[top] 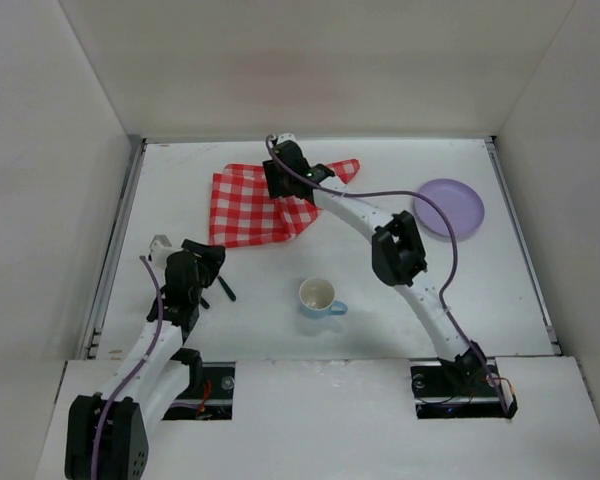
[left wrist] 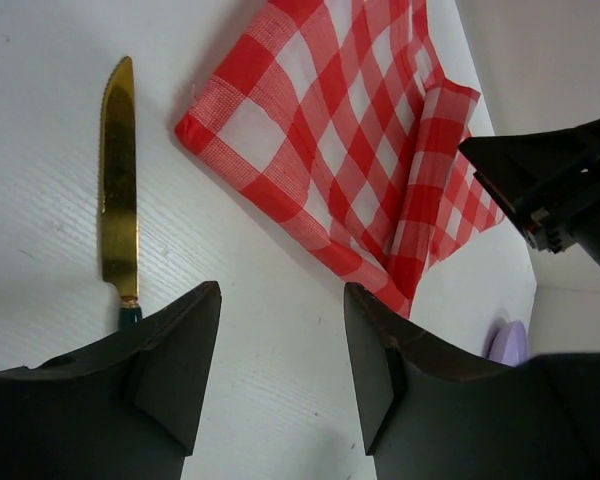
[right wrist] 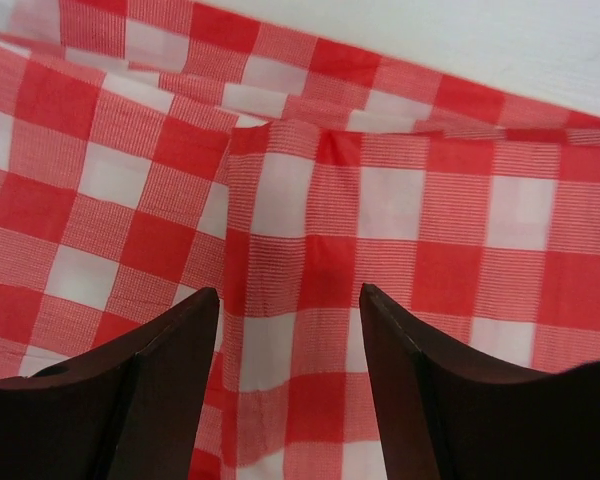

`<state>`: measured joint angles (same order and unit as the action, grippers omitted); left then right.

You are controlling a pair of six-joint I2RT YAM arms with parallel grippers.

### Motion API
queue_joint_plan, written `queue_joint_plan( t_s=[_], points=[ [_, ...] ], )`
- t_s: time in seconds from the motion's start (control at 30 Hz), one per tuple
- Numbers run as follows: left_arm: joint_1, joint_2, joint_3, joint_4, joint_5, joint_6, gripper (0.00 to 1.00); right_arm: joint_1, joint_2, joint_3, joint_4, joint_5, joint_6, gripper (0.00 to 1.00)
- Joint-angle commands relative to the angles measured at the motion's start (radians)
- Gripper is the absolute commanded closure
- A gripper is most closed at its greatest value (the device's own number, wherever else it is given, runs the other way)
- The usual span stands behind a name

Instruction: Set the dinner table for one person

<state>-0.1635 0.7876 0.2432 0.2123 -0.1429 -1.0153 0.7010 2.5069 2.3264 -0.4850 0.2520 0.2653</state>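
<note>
Right pincer (right wrist: 288, 295) and left pincer (left wrist: 280, 290) both stand released, empty. Table (top: 520, 290) fills the frame's middle, judged barely set: cloth (top: 242, 212) rumpled upper left under the right pincer, plate (top: 450, 207) upper right, cup (top: 318, 297) centre, knife (left wrist: 118, 180) at left, all apart.

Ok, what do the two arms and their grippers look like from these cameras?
The left arm and right arm match: white links, chunky black joint housings, and a purple cable trailing along each. The left gripper has two dark, wedge-shaped fingers with flat inner faces. The right gripper has the same shape but looks dark brownish. No markings are visible.
</note>
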Motion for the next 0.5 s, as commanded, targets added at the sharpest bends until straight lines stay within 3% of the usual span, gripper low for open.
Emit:
queue_joint_plan(
  t_s=[0.0,0.1,0.2,0.33,0.47],
  points=[
    [0.048,0.015,-0.019,0.061,0.103,0.0,0.5,0.044,0.079,0.198,-0.165,0.018,-0.032,0.36],
    [0.069,0.033,-0.035,0.091,0.121,0.0,0.5,0.053,0.153,0.318,-0.21,0.035,-0.017,0.37],
    [0.075,0.056,-0.033,0.098,0.118,0.015,0.5,0.058,0.219,0.431,-0.254,0.088,-0.003,0.44],
    [0.051,0.1,-0.015,0.116,0.114,0.024,0.5,0.077,0.253,0.524,-0.291,0.222,0.012,0.74],
    [0.023,0.139,-0.001,0.131,0.106,0.026,0.5,0.093,0.248,0.646,-0.297,0.285,0.023,0.86]
  ],
)
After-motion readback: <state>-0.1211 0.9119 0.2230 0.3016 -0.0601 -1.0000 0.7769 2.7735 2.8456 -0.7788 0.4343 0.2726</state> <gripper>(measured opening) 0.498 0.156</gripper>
